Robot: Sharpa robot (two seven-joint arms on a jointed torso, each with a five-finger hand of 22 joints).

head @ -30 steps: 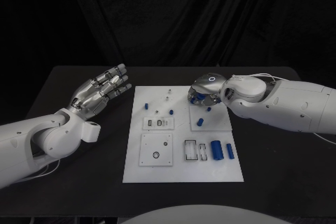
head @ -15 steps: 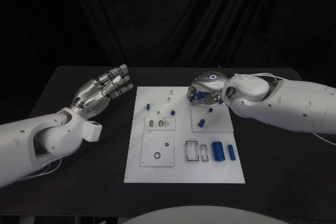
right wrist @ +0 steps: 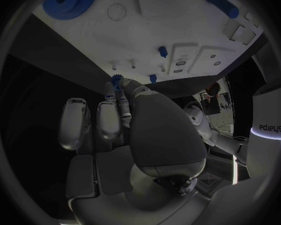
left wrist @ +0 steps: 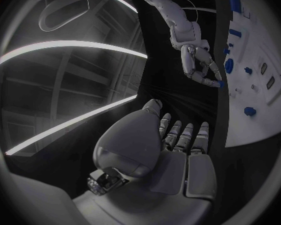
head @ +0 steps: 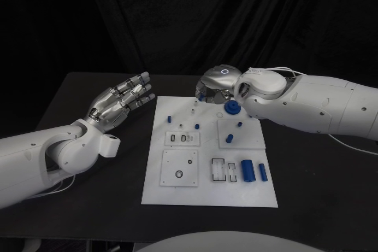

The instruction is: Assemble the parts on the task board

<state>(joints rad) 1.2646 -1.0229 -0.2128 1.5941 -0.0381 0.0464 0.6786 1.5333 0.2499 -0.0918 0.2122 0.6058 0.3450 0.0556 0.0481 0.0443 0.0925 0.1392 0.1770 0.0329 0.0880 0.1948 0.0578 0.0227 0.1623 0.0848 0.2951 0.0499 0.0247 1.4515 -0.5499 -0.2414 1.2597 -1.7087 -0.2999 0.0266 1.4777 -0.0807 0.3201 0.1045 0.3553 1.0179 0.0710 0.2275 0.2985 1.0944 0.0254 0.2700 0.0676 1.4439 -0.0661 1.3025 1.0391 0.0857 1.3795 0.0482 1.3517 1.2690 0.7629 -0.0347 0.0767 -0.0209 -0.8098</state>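
Up at the far edge of the task board (head: 197,193), a small blue toothed part (right wrist: 117,79) sits pinched at the fingertips of the right hand (head: 214,87). The other fingers of that hand are curled in beside it, knuckles up. From where the cameras look, I cannot tell whether the part touches the white plate or hangs just off it.

Just beside that hand, on the board's far right section, lies a larger blue gear (head: 233,107), flat and partly tucked under the white wrist. Nearer along the same side are a short blue peg (head: 229,137) and, by the near right corner, two blue cylinders side by side: a thick one (head: 246,169) and a thinner one (head: 261,173). They lie next to a pair of dark rectangular slots (head: 221,170). Another small blue peg (head: 169,119) stands near the board's left edge.

Off to the left of the board, well apart from it, the left hand (head: 118,103) is held above the black table (head: 94,208). Its fingers are loose and spread, and it grasps nothing.
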